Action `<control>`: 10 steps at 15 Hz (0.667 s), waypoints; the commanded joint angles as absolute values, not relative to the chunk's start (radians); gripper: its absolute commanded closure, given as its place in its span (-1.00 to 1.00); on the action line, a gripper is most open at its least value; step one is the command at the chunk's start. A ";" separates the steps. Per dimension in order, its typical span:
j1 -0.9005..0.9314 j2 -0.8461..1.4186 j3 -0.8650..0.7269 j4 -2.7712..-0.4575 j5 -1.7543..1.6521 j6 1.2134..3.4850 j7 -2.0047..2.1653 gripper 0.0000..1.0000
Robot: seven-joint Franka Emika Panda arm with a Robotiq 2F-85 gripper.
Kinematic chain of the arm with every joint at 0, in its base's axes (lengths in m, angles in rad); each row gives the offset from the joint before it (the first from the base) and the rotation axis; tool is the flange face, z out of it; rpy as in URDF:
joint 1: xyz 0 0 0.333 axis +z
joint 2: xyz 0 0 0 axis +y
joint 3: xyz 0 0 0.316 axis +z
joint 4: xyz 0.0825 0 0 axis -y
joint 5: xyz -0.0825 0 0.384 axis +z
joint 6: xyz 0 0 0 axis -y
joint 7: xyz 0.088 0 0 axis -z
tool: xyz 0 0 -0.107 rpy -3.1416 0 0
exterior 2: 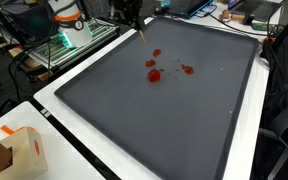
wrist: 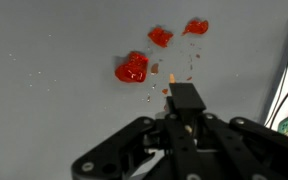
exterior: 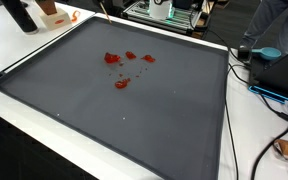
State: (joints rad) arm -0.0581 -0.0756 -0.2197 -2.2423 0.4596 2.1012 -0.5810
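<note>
Several red blobs (exterior: pixel 122 83) lie on a large dark grey mat (exterior: pixel 104 120), which shows in both exterior views. In the wrist view the gripper (wrist: pixel 182 112) is shut on a thin light-brown stick (wrist: pixel 171 72). The tip hangs well above the mat, beside the largest red blob (wrist: pixel 132 67) and apart from it. Two smaller red blobs (wrist: pixel 160 37) lie farther off. In an exterior view the gripper (exterior 2: pixel 130 12) sits at the mat's (exterior 2: pixel 154 120) far edge, the stick (exterior 2: pixel 140 33) pointing down toward the blobs (exterior 2: pixel 152 73). In the exterior view from the opposite side only the stick (exterior: pixel 103 14) shows.
The mat lies on a white table (exterior: pixel 24 50). A brown pot and a white box stand at one corner. Black cables (exterior: pixel 274 95) and a dark device (exterior: pixel 279 65) lie beside the mat. Lab equipment (exterior: pixel 164 12) crowds the far edge.
</note>
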 commanded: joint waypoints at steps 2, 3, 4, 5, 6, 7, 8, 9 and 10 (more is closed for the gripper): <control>-0.075 0.008 -0.184 -2.257 0.646 2.173 -0.723 0.94; -0.078 0.025 -0.175 -2.260 0.678 2.189 -0.745 0.94; -0.081 0.040 -0.167 -2.261 0.710 2.204 -0.761 0.94; -0.084 0.057 -0.159 -2.262 0.739 2.217 -0.779 0.94; -0.088 0.071 -0.150 -2.261 0.763 2.222 -0.792 0.94; -0.091 0.085 -0.143 -2.260 0.786 2.229 -0.802 0.94; -0.094 0.098 -0.136 -2.258 0.804 2.232 -0.807 0.94; -0.096 0.111 -0.129 -2.256 0.821 2.231 -0.810 0.94; -0.099 0.123 -0.123 -2.255 0.834 2.230 -0.811 0.94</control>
State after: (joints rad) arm -0.0739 0.0906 -0.1527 -2.2537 0.7739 2.2153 -0.7769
